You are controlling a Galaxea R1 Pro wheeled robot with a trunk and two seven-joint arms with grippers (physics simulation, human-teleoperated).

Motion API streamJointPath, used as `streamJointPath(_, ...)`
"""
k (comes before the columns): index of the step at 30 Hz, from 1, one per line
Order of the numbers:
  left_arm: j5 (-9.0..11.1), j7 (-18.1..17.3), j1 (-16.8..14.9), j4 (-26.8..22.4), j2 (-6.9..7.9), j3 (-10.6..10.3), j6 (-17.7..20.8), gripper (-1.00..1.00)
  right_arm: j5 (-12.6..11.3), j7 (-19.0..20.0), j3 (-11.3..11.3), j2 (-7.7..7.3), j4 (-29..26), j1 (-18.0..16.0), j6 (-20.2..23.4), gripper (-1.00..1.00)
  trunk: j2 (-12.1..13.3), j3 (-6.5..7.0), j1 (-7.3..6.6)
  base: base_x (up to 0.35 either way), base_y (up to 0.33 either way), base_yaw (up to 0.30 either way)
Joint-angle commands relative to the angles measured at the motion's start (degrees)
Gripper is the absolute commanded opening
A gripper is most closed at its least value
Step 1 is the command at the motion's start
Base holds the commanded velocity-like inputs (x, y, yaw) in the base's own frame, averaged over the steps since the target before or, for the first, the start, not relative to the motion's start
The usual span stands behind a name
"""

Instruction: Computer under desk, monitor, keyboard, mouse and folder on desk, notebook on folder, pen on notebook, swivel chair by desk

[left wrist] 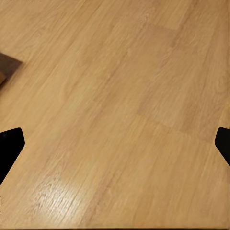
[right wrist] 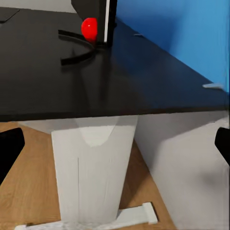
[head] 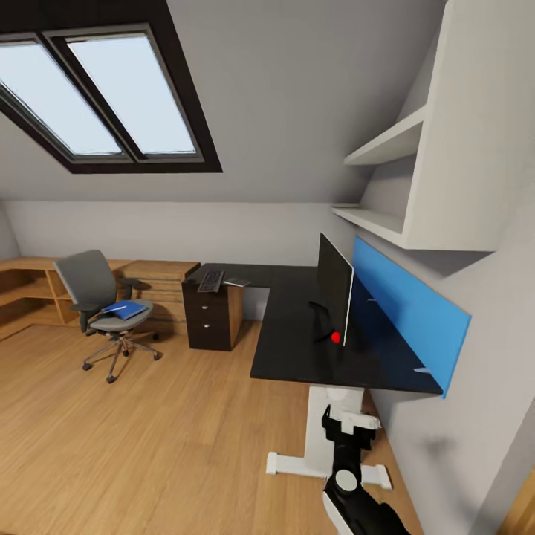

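Black L-shaped bench (head: 297, 327) on a white leg (right wrist: 91, 172), carrying the monitor (head: 334, 293) edge-on before a blue wall panel (head: 405, 312), a red dot (head: 336, 337) by its foot, the keyboard (head: 211, 281) and notebook (head: 238, 282) at the far end. Well apart on the wooden floor (left wrist: 115, 96), the swivel chair (head: 100, 305) with the blue folder (head: 125, 309) on its seat (low wooden cabinets (head: 160, 286) behind). Right arm (head: 353, 483) low beside the leg, right hand (right wrist: 115, 143) spread apart, left hand (left wrist: 115, 143) likewise, over bare floor.
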Motion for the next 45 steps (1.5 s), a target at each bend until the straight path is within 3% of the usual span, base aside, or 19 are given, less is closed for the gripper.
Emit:
streamJointPath(1,0.58,0.33,-0.03,-0.09,0.07,-0.45,-0.22,1.00,-0.58,-0.27,0.34,-0.02,2.74,-0.08,-1.21,1.00,0.36,0.13,-0.22,0.000,0.000,0.000)
streamJointPath(8,0.56,0.30,-0.03,-0.09,0.04,-0.45,-0.10,1.00,-0.76,0.01,0.33,-0.02,16.04,-0.08,-9.11,1.00,3.17,1.38,-1.75,0.000,0.000,0.000)
streamJointPath(12,0.75,0.31,-0.03,-0.09,0.04,-0.45,-0.10,1.00,-0.89,2.75,0.23,-0.19,25.89,-0.08,-16.27,1.00,4.77,2.10,-2.63,0.000,0.000,0.000)
streamJointPath(14,0.82,0.31,-0.03,-0.09,0.06,-0.45,-0.10,1.00,-0.96,4.21,0.18,-0.26,28.14,-0.08,-17.53,1.00,5.58,2.46,-3.07,0.000,0.000,0.000)
streamJointPath(20,1.29,-0.08,-0.03,2.30,-0.18,-0.38,0.69,1.00,-1.45,13.80,0.04,-0.41,35.86,-0.01,-19.52,1.00,7.98,3.54,-4.39,0.000,0.000,0.000)
streamJointPath(21,2.42,-1.61,-0.07,5.09,-1.09,-0.37,1.75,1.00,-2.20,17.97,0.06,-0.35,37.66,0.00,-19.62,1.00,8.38,3.72,-4.61,0.000,0.000,0.000)
streamJointPath(24,4.55,-4.12,-0.66,7.89,-1.60,-0.37,3.10,1.00,-3.10,20.66,0.07,-0.18,38.48,0.00,-19.62,1.00,9.59,4.26,-5.27,0.000,0.000,0.000)
streamJointPath(25,8.55,-7.78,-2.42,9.98,-1.68,-0.37,5.50,1.00,-3.89,22.14,0.08,-0.07,38.90,0.00,-19.58,1.00,9.99,4.43,-5.49,0.000,0.000,0.000)
streamJointPath(26,9.25,-8.35,-2.73,10.31,-1.63,-0.37,5.93,1.00,-4.02,22.34,0.05,-0.09,38.95,0.00,-19.53,1.00,10.39,4.61,-5.71,0.000,0.000,0.000)
streamJointPath(31,10.30,-9.22,-3.19,10.82,-1.56,-0.32,6.28,1.00,-4.77,22.65,-0.03,-0.16,39.03,0.00,-19.45,1.00,12.39,5.51,-6.81,0.000,0.000,0.000)
streamJointPath(37,10.21,-9.27,-3.27,10.82,-1.59,-0.35,3.80,1.00,-5.25,22.82,-0.01,0.05,39.08,0.00,-19.44,1.00,12.39,5.51,-6.81,0.000,0.000,0.000)
streamJointPath(38,10.08,-9.17,-3.28,10.87,-1.63,-0.30,0.86,1.00,-7.88,23.21,-0.12,-0.03,39.01,0.00,-19.66,1.00,12.39,5.51,-6.81,0.000,0.000,0.000)
streamJointPath(45,10.14,-9.10,-3.28,10.89,-1.62,-0.22,0.70,1.00,-8.43,24.47,-0.11,-0.03,38.92,0.00,-19.68,1.00,12.39,5.37,-6.81,0.000,0.000,0.000)
